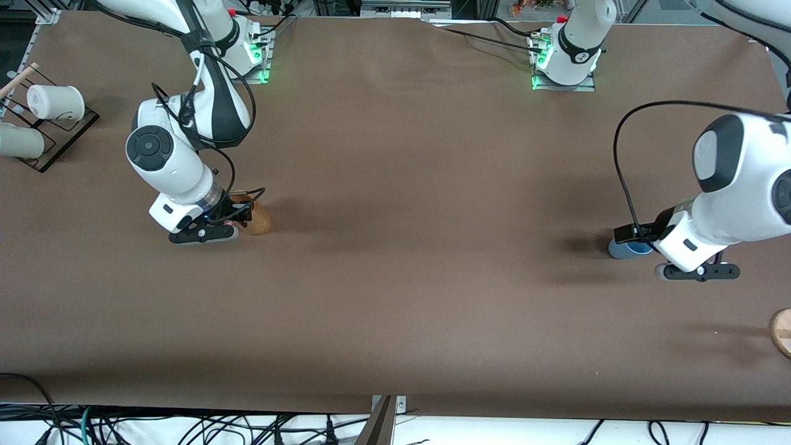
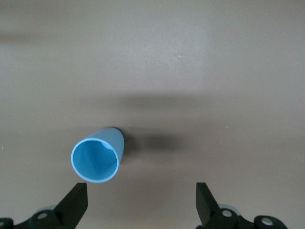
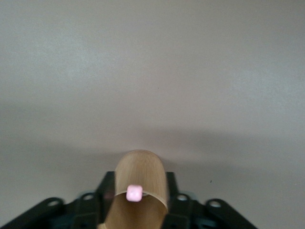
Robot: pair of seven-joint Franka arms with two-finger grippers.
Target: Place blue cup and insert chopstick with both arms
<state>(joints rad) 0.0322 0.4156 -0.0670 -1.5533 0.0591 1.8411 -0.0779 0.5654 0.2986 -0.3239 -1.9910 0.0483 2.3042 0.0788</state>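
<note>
Hovering low over the brown holder (image 1: 258, 217), the right gripper (image 1: 238, 216) has its fingers either side of the pink chopstick (image 3: 134, 193), whose tip pokes up at the holder's mouth in the right wrist view; whether those fingers are pinching it or merely closing in I cannot tell from here. Toward the other end of the table, the left gripper (image 2: 141, 202) hangs high above the blue cup (image 2: 97, 158) with its fingers spread wide and nothing between them; the cup stands upright on the cloth, a little off to one finger's side rather than centred in the gap. So by my reckoning the job is barely begun: neither thing is lifted, the cup is not yet set where it should go, and the chopstick is still in its holder, well apart from the cup. What is left is nearly everything, namely both grasps, the placing, and the insertion. Underfoot is a plain brown table covering (image 1: 395, 278), smooth and mostly bare. A black rack with white cups (image 1: 54, 102) sits at the right arm's end, a round wooden disc (image 1: 782, 332) peeks in at the left arm's end, and cables trail along the edge nearest the front camera.
</note>
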